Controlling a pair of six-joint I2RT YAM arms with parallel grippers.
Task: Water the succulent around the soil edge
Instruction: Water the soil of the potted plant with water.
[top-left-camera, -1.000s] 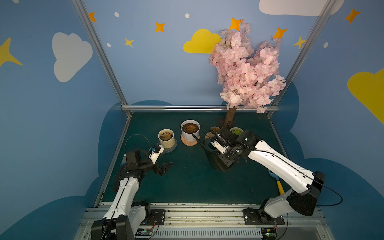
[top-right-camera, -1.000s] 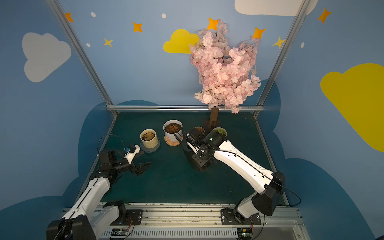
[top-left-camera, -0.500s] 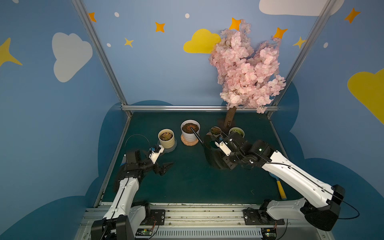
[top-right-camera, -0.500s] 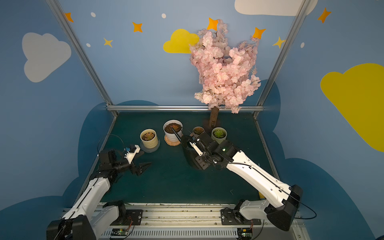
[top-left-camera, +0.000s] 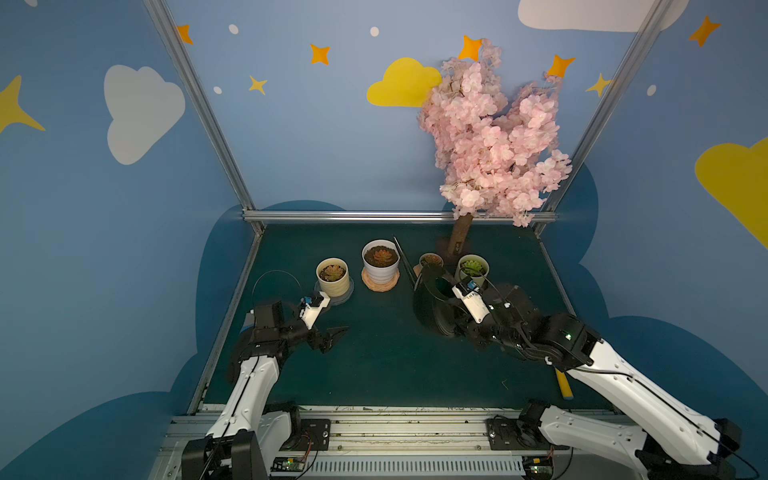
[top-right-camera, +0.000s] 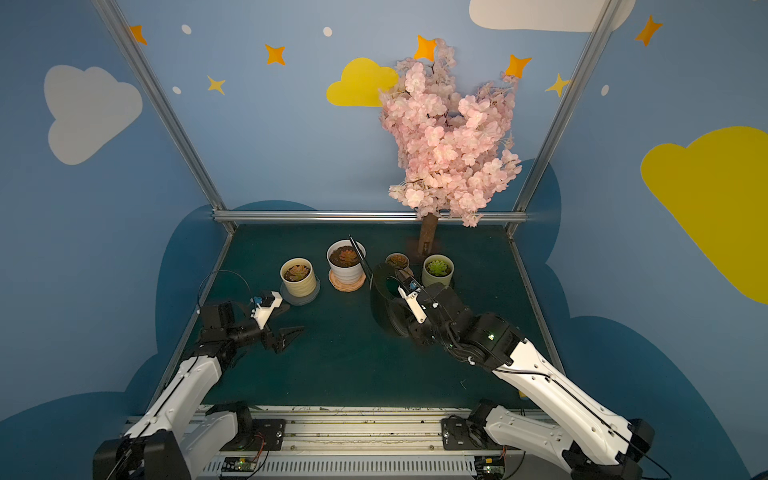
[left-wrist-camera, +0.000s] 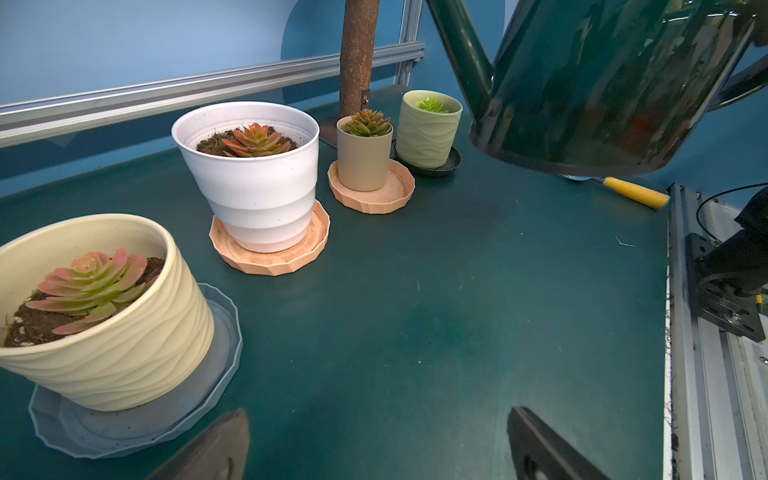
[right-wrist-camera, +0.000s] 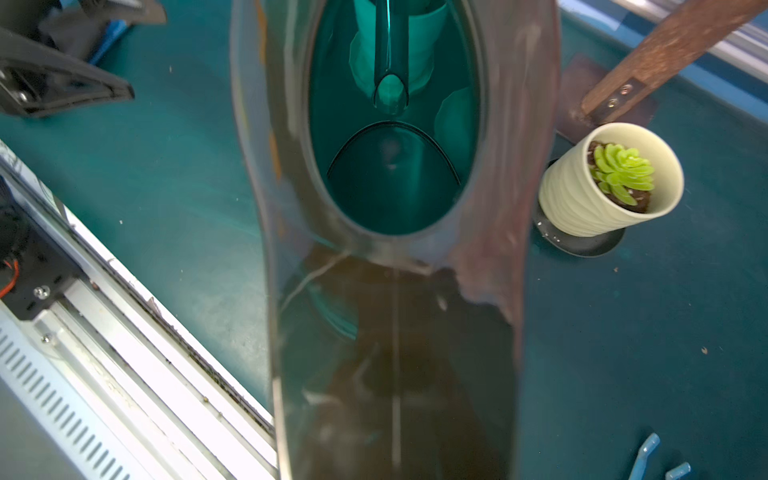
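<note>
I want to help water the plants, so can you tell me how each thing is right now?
watering can: lifted off the table.
right gripper: shut on the watering can.
left gripper: open, empty.
white pot: upright on a big orange saucer.
cream pot: upright on a blue-grey saucer.
tan pot: upright on a small orange saucer.
green pot: upright on a dark saucer.
yellow-handled tool: lying on the table.

A dark green watering can (top-left-camera: 432, 305) hangs tilted just right of centre in both top views, its base clear of the counter (left-wrist-camera: 415, 291). Its thin spout (left-wrist-camera: 461, 54) slants toward the upper left, tip by the right rim of the white pot (top-left-camera: 380, 274). There a reddish succulent (top-left-camera: 380, 255) sits upright in dark soil (left-wrist-camera: 208, 145).
</note>
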